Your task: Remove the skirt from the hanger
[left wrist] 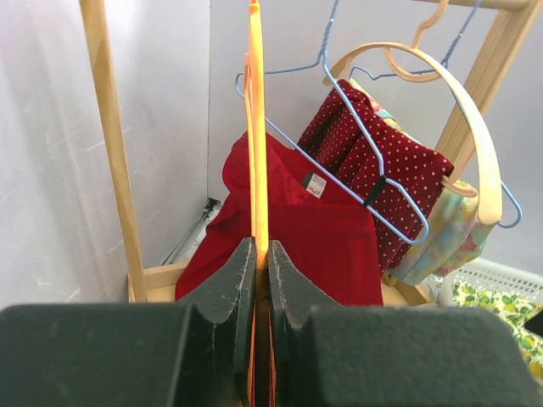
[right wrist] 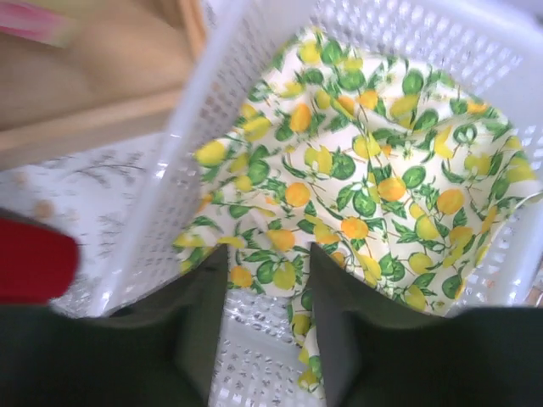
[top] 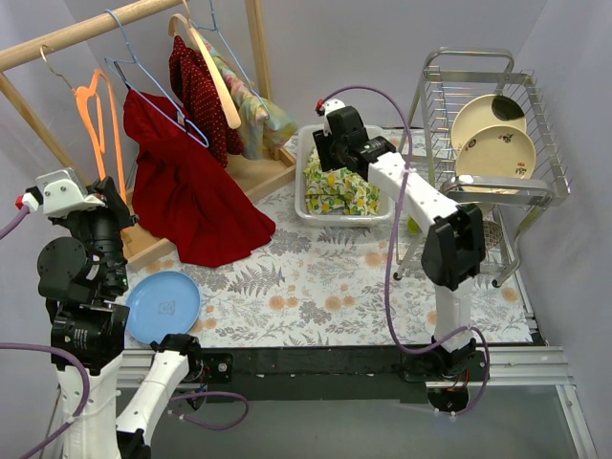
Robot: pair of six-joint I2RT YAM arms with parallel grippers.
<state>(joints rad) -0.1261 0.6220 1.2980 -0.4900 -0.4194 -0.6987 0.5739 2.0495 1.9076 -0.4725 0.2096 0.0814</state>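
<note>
A bare orange hanger point(top: 96, 120) hangs from the wooden rail point(top: 76, 33). My left gripper point(top: 117, 203) is shut on its lower part; in the left wrist view the hanger point(left wrist: 256, 127) runs up from between the closed jaws of that gripper point(left wrist: 261, 254). A lemon-print skirt point(top: 344, 191) lies crumpled in a white basket point(top: 304, 206). My right gripper point(top: 330, 158) hovers just above it, open and empty. In the right wrist view the gripper point(right wrist: 267, 280) is over the skirt point(right wrist: 373, 170) and the basket wall point(right wrist: 195, 110).
A red garment point(top: 186, 191) droops from a blue wire hanger point(top: 153, 91) onto the rack base. A red polka-dot garment point(top: 196, 91) hangs on a wooden hanger and a floral one on a blue hanger. A dish rack point(top: 497, 124) with plates stands right. A blue plate point(top: 163, 306) lies front left.
</note>
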